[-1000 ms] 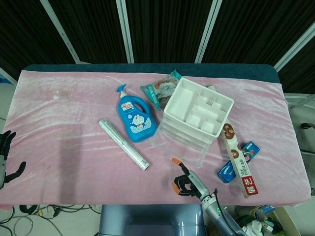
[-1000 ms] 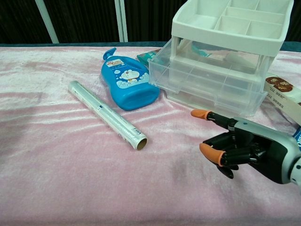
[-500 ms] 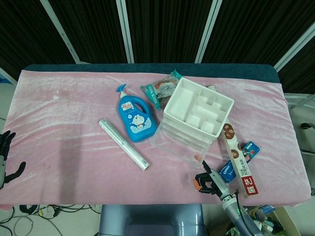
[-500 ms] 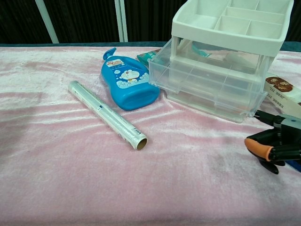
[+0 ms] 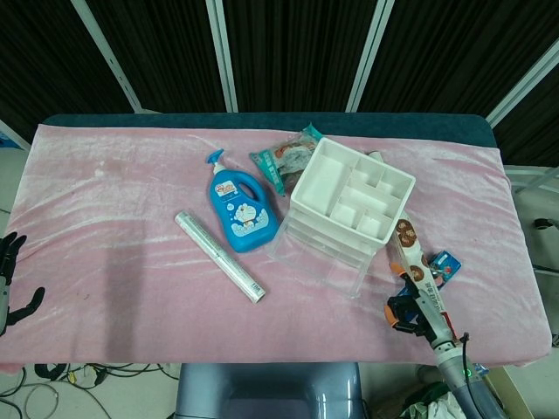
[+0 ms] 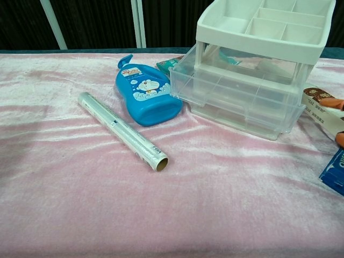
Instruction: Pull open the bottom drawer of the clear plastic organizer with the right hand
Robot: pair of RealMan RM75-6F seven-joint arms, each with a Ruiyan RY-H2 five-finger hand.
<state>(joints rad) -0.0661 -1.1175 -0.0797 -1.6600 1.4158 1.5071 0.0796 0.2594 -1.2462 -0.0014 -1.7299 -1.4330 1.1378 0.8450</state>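
The organizer (image 5: pixel 351 188) (image 6: pixel 261 28) has a white compartment tray on top and clear drawers below. It stands right of centre on the pink cloth. A clear drawer (image 5: pixel 320 260) (image 6: pixel 232 85) sticks out from its front. My right hand (image 5: pixel 409 308) hovers at the table's front right, beside the organizer's right front corner and apart from it. Its fingers look curled in, with nothing in them. The chest view shows only its orange fingertips (image 6: pixel 329 102) at the right edge. My left hand (image 5: pixel 10 278) hangs off the table's left edge, fingers spread and holding nothing.
A blue bottle (image 5: pixel 241 209) (image 6: pixel 148 94) lies left of the organizer, with a foil roll (image 5: pixel 219 257) (image 6: pixel 122 131) in front of it. A snack packet (image 5: pixel 284 161) lies behind. A long box (image 5: pixel 417 266) (image 6: pixel 318 105) and a blue packet (image 5: pixel 445 265) (image 6: pixel 334 171) lie under and beside my right hand.
My right hand has drawn away from the front of the organizer, moving right toward the table's front right corner. It has nearly left the chest view. The organizer and left hand are unmoved.
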